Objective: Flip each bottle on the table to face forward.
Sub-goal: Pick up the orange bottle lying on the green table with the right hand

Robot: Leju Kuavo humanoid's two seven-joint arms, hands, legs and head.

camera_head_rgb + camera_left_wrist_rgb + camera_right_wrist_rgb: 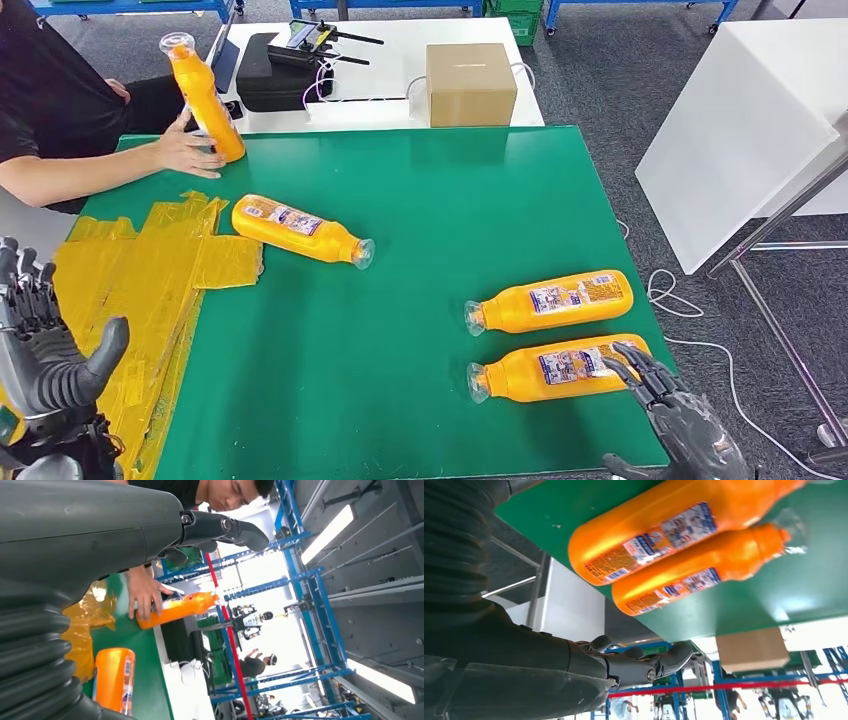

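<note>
Label print on the four orange bottles is too small to read, even on the nearest bottle (556, 367). The right hand (676, 418) runs off the bottom edge, so its palm is cut off (fingertips cover that bottle's base end). The left hand (45, 365) is clipped by the left edge. The person's hand (186, 150) hides the base of the upright bottle (203, 95).

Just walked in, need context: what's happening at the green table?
A person's hand is steadying one orange bottle at the far left of the green table. Three more bottles lie flat: one mid-left, two near the right edge. The right hand reaches toward the nearest one, fingers apart. The left hand waits open.
</note>
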